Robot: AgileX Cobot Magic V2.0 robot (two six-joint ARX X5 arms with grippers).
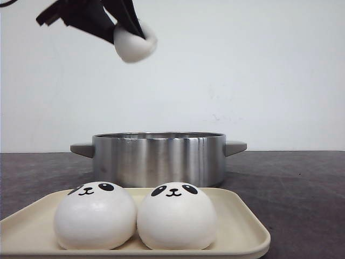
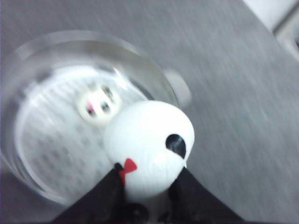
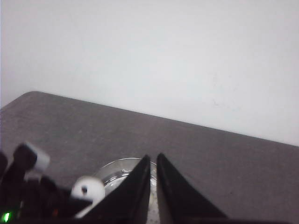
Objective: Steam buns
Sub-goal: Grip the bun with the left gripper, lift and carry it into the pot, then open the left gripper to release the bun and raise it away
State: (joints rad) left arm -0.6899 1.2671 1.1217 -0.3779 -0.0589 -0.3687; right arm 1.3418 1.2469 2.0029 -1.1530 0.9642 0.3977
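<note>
One white panda-faced bun [image 2: 98,106] sits in the steel pot [image 1: 158,157], another white bun [image 1: 133,42] is clamped in the left claw [image 1: 131,33] overhead, two white buns [image 1: 95,216] wait on the cream tray [image 1: 245,226], and the right claw [image 3: 153,186] is nearly closed, empty.

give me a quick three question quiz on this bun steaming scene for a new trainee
1. True or false: the left gripper holds a bun in the air above the steel pot.
2. How many buns sit on the cream tray?
A. one B. two C. three
3. Fill in: in the left wrist view, one bun already lies inside the ____.

Key: 1 true. 2 B: the left tray bun and the right tray bun. 3 pot.
</note>
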